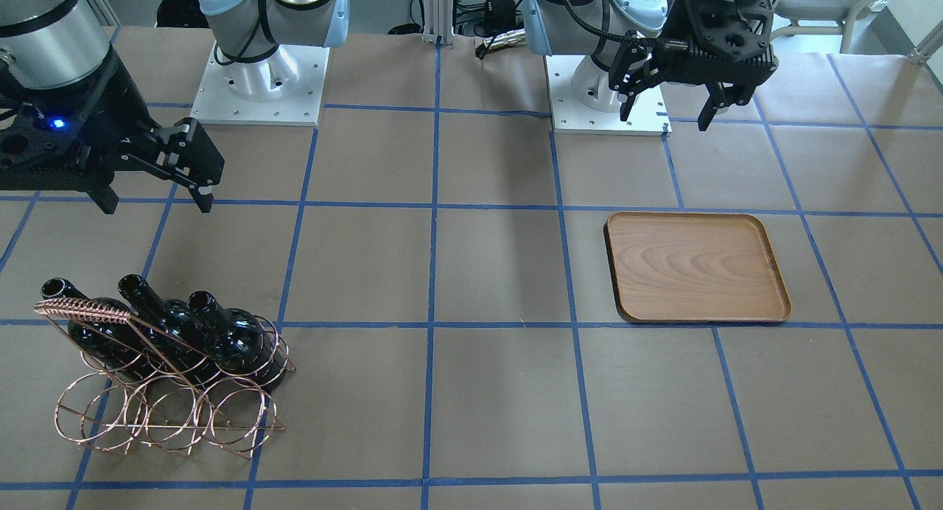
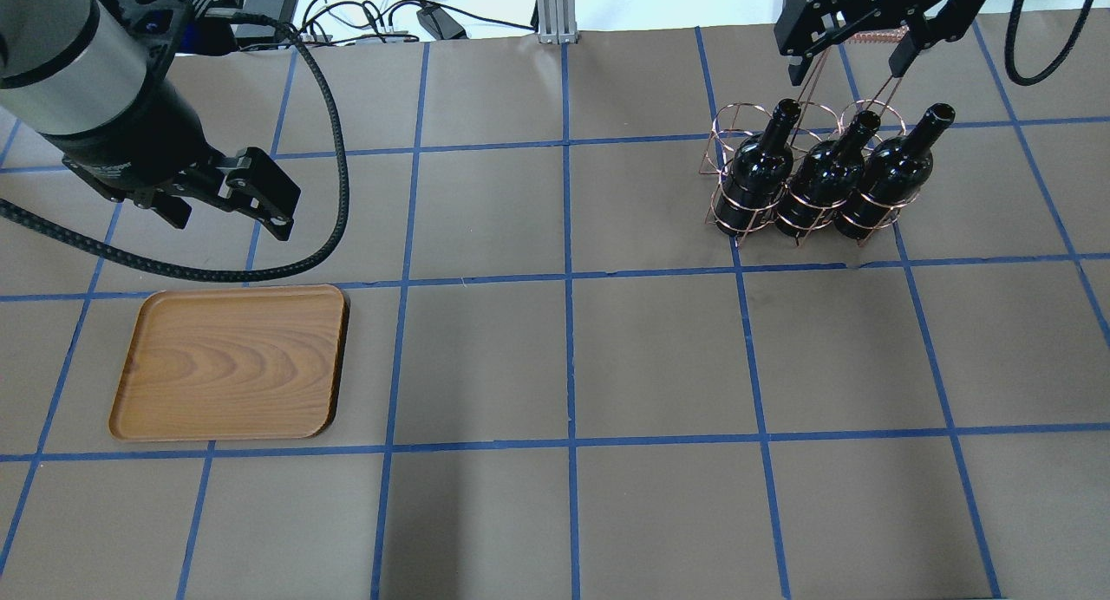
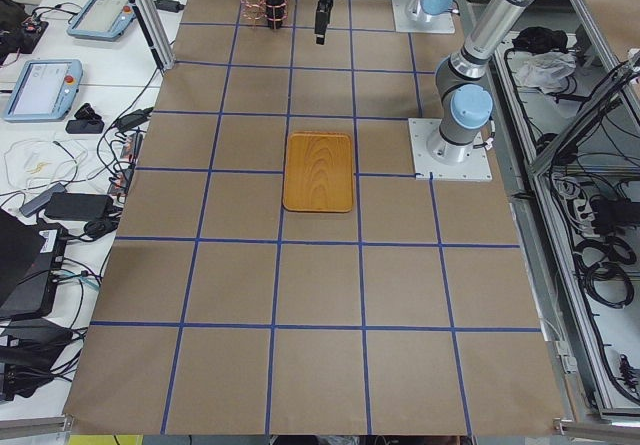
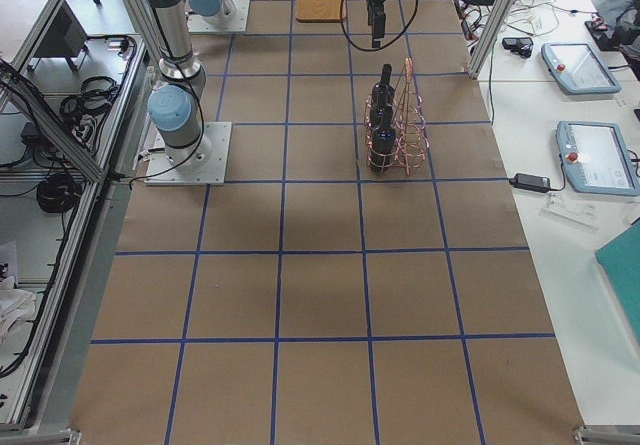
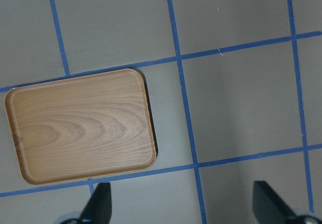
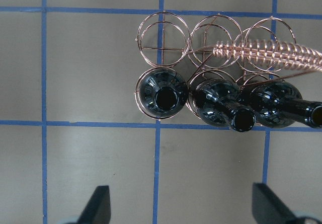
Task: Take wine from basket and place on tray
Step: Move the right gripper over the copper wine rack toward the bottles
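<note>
Three near-black wine bottles (image 2: pixel 763 162) (image 2: pixel 824 173) (image 2: pixel 893 162) stand in the copper wire basket (image 2: pixel 728 127) at the table's far right, at the near left in the front view (image 1: pixel 169 421). My right gripper (image 2: pixel 845 61) hangs open and empty above and beyond the basket. Its wrist view looks down on the bottle mouths (image 6: pixel 167 98), with the open fingertips (image 6: pixel 98 204) apart from them. The empty wooden tray (image 2: pixel 230 361) lies at the near left. My left gripper (image 2: pixel 230 223) hangs open and empty just beyond the tray, which shows in its wrist view (image 5: pixel 80 126).
Brown paper with a blue tape grid (image 2: pixel 568 279) covers the table. The two arm bases (image 1: pixel 258 90) (image 1: pixel 608 97) stand at the robot's edge. A metal post (image 2: pixel 551 10) and cables lie at the far edge. The basket's far row of rings (image 6: pixel 163 38) holds nothing.
</note>
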